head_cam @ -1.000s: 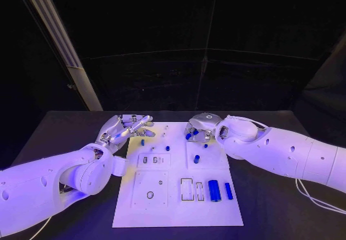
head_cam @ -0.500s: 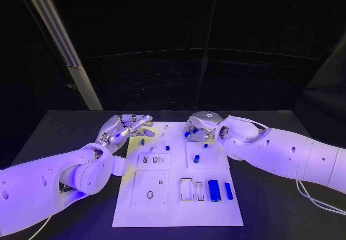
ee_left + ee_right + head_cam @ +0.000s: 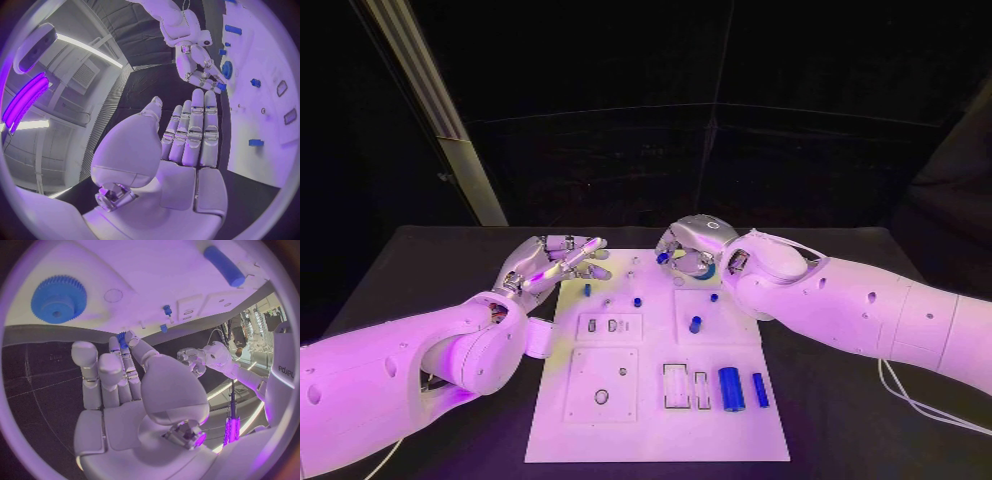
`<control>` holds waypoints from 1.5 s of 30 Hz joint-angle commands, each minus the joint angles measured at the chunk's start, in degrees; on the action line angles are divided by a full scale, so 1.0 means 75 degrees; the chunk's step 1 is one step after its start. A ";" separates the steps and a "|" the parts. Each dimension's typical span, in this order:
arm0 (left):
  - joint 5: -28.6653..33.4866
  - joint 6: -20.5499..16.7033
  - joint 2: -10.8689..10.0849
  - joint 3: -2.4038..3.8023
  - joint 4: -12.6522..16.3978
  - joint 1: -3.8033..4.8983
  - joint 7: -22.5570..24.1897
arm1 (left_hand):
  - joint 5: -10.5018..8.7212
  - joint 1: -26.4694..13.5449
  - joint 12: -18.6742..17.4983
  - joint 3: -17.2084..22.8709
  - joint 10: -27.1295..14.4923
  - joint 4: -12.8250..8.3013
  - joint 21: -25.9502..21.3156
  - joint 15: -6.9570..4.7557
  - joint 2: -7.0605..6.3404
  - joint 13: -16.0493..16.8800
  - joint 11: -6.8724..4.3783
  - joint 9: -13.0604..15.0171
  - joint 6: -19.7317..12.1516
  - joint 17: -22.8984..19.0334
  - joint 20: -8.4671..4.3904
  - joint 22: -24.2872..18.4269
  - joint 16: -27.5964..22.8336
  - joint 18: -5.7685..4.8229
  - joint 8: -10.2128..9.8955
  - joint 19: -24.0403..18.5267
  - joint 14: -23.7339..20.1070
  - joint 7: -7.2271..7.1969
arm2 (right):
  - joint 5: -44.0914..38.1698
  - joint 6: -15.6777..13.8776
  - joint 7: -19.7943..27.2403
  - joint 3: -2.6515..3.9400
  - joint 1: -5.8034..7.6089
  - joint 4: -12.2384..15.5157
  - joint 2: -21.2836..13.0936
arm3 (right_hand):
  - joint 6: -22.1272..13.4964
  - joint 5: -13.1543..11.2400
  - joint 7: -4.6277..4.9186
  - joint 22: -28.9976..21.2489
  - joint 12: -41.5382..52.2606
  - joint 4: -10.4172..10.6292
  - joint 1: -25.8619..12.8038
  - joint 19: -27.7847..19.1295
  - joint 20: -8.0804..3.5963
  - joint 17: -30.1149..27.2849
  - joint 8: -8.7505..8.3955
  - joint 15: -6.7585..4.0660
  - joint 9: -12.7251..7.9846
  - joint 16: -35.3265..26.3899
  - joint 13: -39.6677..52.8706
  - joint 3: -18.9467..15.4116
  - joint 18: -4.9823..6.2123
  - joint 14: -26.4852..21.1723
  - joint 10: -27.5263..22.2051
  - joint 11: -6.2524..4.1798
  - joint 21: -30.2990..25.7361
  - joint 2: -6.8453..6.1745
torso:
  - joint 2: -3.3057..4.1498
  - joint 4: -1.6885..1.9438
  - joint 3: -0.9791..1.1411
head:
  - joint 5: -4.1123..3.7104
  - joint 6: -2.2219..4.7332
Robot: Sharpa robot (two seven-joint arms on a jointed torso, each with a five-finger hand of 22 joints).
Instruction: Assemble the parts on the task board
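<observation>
The right hand (image 3: pixel 687 248) pinches a small blue part (image 3: pixel 122 339) at its fingertips, the other fingers curled in alongside, above the far edge of the task board (image 3: pixel 733 440). The left hand (image 3: pixel 557 258) is spread flat and holds nothing, hovering just off the board's far left corner. The held part looks like stiff, light plastic; I judge it slick and easy to twist out of a pinch, so holding it across its short sides seems safest. A blue toothed gear (image 3: pixel 58 299) lies on the board near that hand, and two blue cylinders (image 3: pixel 728 384) lie at the board's near right, beside empty rectangular slots. The board rests flat on the black surface (image 3: pixel 862 400).
</observation>
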 commanded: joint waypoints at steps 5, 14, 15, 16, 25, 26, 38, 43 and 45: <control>-0.0061 0.0143 0.0029 0.0003 -0.0008 0.0017 0.0006 | -0.0032 0.0048 -0.0030 0.0022 0.0015 -0.0055 -0.0041 0.0025 0.0070 -0.0004 0.0021 -0.0012 0.0021 0.0014 0.0040 -0.0010 -0.0047 0.0048 -0.0038 0.0033 -0.0024 0.0058 | 0.0132 -0.0236 -0.0036 0.0007 0.0053 -0.0454 0.0456 | 0.0067 0.0010 -0.0033 0.0016 -0.0050 0.0224 -0.0064 -0.0023 -0.0029 0.0005 -0.0052 -0.0051 0.0071 0.0046 -0.0011 0.0292 -0.0116 0.0009 0.0001 0.0034 0.0037 -0.0066 | 0.0012 0.0014 -0.0008 | 0.0030 0.0024; -0.0060 0.0146 0.0040 0.0003 -0.0027 0.0030 -0.0003 | -0.0032 0.0053 -0.0035 0.0024 0.0014 -0.0060 -0.0043 0.0026 0.0072 -0.0005 0.0022 -0.0012 0.0020 0.0019 0.0041 -0.0012 -0.0051 0.0048 -0.0042 0.0033 -0.0026 0.0058 | 0.0074 -0.0021 -0.0011 0.0006 0.0069 -0.1057 0.0990 | 0.0043 0.0008 -0.0016 0.0026 -0.0068 0.0265 -0.0105 -0.0039 -0.0016 0.0018 -0.0086 -0.0036 0.0064 0.0070 -0.0021 0.0374 -0.0117 0.0005 -0.0041 0.0053 0.0055 -0.0120 | 0.0027 0.0022 -0.0007 | 0.0031 0.0032; -0.0060 0.0144 0.0035 0.0003 -0.0022 0.0036 -0.0004 | -0.0032 0.0053 -0.0035 0.0024 0.0014 -0.0060 -0.0043 0.0026 0.0072 -0.0005 0.0022 -0.0012 0.0020 0.0019 0.0041 -0.0012 -0.0051 0.0048 -0.0042 0.0033 -0.0026 0.0058 | 0.0071 0.0002 -0.0016 0.0006 0.0072 -0.1097 0.1021 | 0.0043 0.0008 -0.0016 0.0026 -0.0068 0.0265 -0.0105 -0.0039 -0.0016 0.0018 -0.0086 -0.0036 0.0064 0.0070 -0.0021 0.0374 -0.0117 0.0005 -0.0041 0.0053 0.0055 -0.0120 | 0.0028 0.0017 -0.0006 | 0.0032 0.0036; -0.0060 0.0142 0.0027 0.0003 -0.0011 0.0042 -0.0005 | -0.0032 0.0053 -0.0035 0.0024 0.0014 -0.0060 -0.0043 0.0026 0.0072 -0.0005 0.0022 -0.0012 0.0020 0.0019 0.0041 -0.0012 -0.0051 0.0048 -0.0042 0.0033 -0.0026 0.0058 | 0.0067 0.0026 -0.0020 0.0006 0.0076 -0.1140 0.1057 | 0.0043 0.0008 -0.0016 0.0026 -0.0068 0.0265 -0.0105 -0.0039 -0.0016 0.0018 -0.0086 -0.0036 0.0064 0.0070 -0.0021 0.0374 -0.0117 0.0005 -0.0041 0.0053 0.0055 -0.0120 | 0.0042 0.0019 -0.0009 | 0.0032 0.0050; -0.0060 0.0143 0.0039 0.0004 -0.0003 0.0067 -0.0009 | -0.0032 0.0053 -0.0035 0.0024 0.0014 -0.0060 -0.0043 0.0026 0.0072 -0.0005 0.0022 -0.0012 0.0020 0.0019 0.0041 -0.0012 -0.0051 0.0048 -0.0042 0.0033 -0.0026 0.0058 | -0.0013 0.0189 -0.0051 0.0006 0.0092 -0.1363 0.1280 | 0.0034 0.0006 -0.0009 0.0033 -0.0071 0.0285 -0.0123 -0.0046 -0.0010 0.0027 -0.0099 -0.0030 0.0061 0.0084 -0.0026 0.0411 -0.0117 0.0004 -0.0060 0.0060 0.0064 -0.0145 | 0.0051 0.0007 -0.0009 | 0.0050 0.0024; -0.0060 0.0143 0.0040 0.0004 -0.0004 0.0068 -0.0009 | -0.0032 0.0053 -0.0035 0.0024 0.0014 -0.0060 -0.0043 0.0026 0.0072 -0.0005 0.0022 -0.0012 0.0020 0.0019 0.0041 -0.0012 -0.0051 0.0048 -0.0042 0.0033 -0.0026 0.0058 | -0.0019 0.0203 -0.0052 0.0006 0.0092 -0.1377 0.1294 | 0.0034 0.0006 -0.0009 0.0033 -0.0071 0.0285 -0.0123 -0.0046 -0.0010 0.0027 -0.0099 -0.0030 0.0061 0.0084 -0.0026 0.0411 -0.0117 0.0004 -0.0060 0.0060 0.0064 -0.0145 | 0.0052 0.0008 -0.0009 | 0.0049 0.0021; -0.0060 0.0148 0.0060 0.0004 -0.0012 0.0070 -0.0014 | -0.0032 0.0053 -0.0035 0.0024 0.0014 -0.0060 -0.0043 0.0026 0.0072 -0.0005 0.0022 -0.0012 0.0020 0.0019 0.0041 -0.0012 -0.0051 0.0048 -0.0042 0.0033 -0.0026 0.0058 | -0.0094 0.0482 -0.0065 0.0005 0.0093 -0.1497 0.1461 | 0.0021 -0.0014 0.0000 0.0029 -0.0070 0.0328 -0.0166 -0.0065 0.0001 0.0019 -0.0118 -0.0019 0.0058 0.0092 -0.0030 0.0456 -0.0115 -0.0003 -0.0083 0.0070 0.0070 -0.0198 | 0.0054 0.0013 -0.0017 | 0.0061 -0.0028; -0.0060 0.0152 0.0065 0.0004 -0.0014 0.0071 -0.0015 | -0.0032 0.0053 -0.0035 0.0024 0.0014 -0.0060 -0.0043 0.0026 0.0072 -0.0005 0.0022 -0.0012 0.0020 0.0019 0.0041 -0.0012 -0.0051 0.0048 -0.0042 0.0033 -0.0026 0.0058 | -0.0152 0.0545 -0.0135 0.0004 0.0094 -0.1539 0.1510 | 0.0005 -0.0036 0.0007 0.0021 -0.0073 0.0359 -0.0193 -0.0081 0.0008 0.0018 -0.0132 -0.0013 0.0054 0.0100 -0.0035 0.0488 -0.0112 -0.0007 -0.0108 0.0076 0.0071 -0.0237 | 0.0055 0.0004 -0.0017 | 0.0067 -0.0036; -0.0060 0.0158 0.0066 0.0004 -0.0011 0.0071 -0.0016 | -0.0032 0.0053 -0.0035 0.0024 0.0014 -0.0060 -0.0043 0.0026 0.0072 -0.0005 0.0022 -0.0012 0.0020 0.0019 0.0041 -0.0012 -0.0051 0.0048 -0.0042 0.0033 -0.0026 0.0058 | -0.0178 0.0530 -0.0180 0.0004 0.0094 -0.1566 0.1529 | -0.0038 -0.0045 0.0024 -0.0008 -0.0087 0.0388 -0.0215 -0.0109 0.0017 -0.0006 -0.0156 0.0001 0.0045 0.0093 -0.0049 0.0524 -0.0107 -0.0018 -0.0176 0.0095 0.0059 -0.0270 | 0.0057 0.0006 -0.0021 | 0.0068 -0.0038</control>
